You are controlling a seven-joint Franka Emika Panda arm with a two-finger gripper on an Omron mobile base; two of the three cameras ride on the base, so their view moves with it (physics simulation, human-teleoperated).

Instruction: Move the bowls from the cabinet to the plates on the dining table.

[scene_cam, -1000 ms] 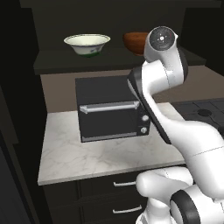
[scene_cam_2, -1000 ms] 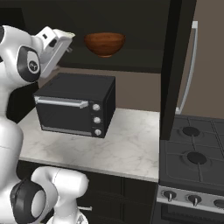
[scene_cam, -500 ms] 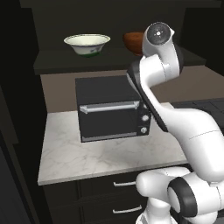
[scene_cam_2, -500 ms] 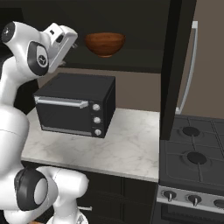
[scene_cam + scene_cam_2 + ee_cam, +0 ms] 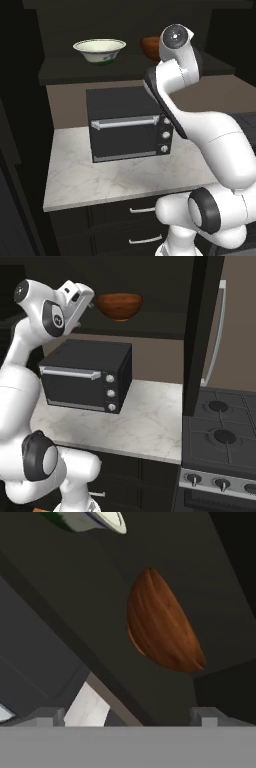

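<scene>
Gripper (image 5: 128, 717) wide open, empty, aimed at reddish-brown bowl (image 5: 162, 629) on cabinet shelf (image 5: 75, 70); cream-white bowl (image 5: 99, 50) beside it.

I see 2 bowls upright on the dark cabinet (image 5: 75, 75) shelf | reddish-brown bowl (image 5: 119, 306): glossy, wood-like, right end, partly hidden behind my arm in left base view | cream-white bowl (image 5: 99, 51): green pattern low on side, well left of it

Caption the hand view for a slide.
Open gripper facing the reddish-brown bowl on the dark cabinet shelf, cream-white bowl beyond.
</scene>
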